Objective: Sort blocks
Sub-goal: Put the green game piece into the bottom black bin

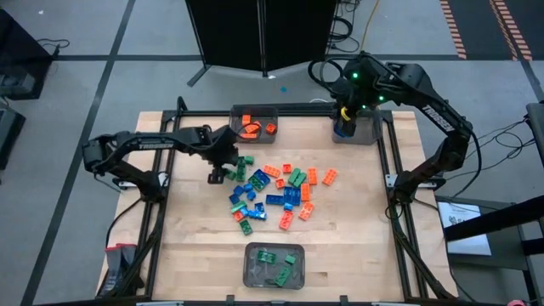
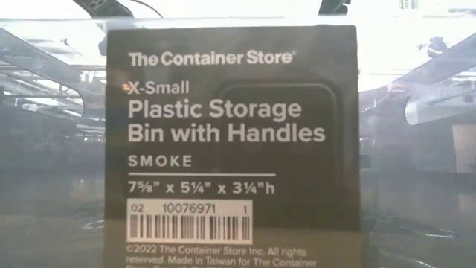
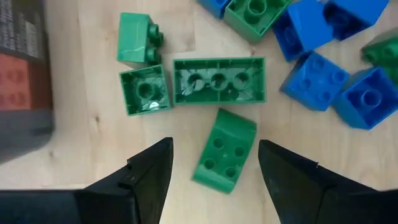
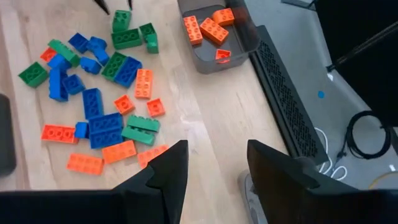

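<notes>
Many blocks lie scattered mid-bench; both wrist views show the left hand spread over a green block; right hand parted, empty, above the far-right bin.

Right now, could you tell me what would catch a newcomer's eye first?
A bright heap of orange, green and blue blocks fills the middle of the wooden table. The left gripper hovers open over a green block at the heap's left edge. A grey bin at the far edge holds orange blocks.
</notes>
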`<state>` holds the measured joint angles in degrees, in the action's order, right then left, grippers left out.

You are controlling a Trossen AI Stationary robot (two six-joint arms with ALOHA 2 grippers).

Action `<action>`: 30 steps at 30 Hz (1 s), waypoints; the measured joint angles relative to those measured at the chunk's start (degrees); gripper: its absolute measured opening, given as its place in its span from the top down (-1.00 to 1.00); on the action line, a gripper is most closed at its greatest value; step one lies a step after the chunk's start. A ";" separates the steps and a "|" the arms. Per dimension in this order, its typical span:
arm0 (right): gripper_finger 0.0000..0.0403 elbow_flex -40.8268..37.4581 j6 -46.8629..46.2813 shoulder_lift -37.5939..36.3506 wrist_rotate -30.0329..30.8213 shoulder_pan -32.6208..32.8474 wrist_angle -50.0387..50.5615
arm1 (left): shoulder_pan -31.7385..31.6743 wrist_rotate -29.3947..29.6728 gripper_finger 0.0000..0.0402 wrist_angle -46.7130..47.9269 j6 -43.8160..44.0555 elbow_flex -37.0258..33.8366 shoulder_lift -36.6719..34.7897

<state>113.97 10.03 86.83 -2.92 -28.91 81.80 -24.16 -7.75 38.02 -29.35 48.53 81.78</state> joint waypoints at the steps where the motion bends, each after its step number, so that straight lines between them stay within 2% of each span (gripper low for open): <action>1: 0.21 0.00 0.56 -0.02 -0.02 0.00 -0.02 | -0.23 0.00 -0.19 -0.04 -1.05 -0.02 0.00; 14: 0.21 0.00 4.37 -0.02 -0.06 0.00 -0.04 | -1.37 -2.49 -0.19 0.31 -8.74 -0.33 0.51; 20: 0.21 0.00 4.42 -0.02 -0.06 0.00 -0.06 | -1.64 -4.03 -0.19 0.10 -8.69 -1.68 2.46; 30: 0.21 0.00 4.61 -0.02 -0.06 0.00 -0.87 | -1.71 -2.41 -0.19 -11.49 -9.39 -10.49 2.62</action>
<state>113.97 14.63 86.80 -2.98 -28.91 80.93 -25.87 -10.16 26.53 -38.74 38.04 84.40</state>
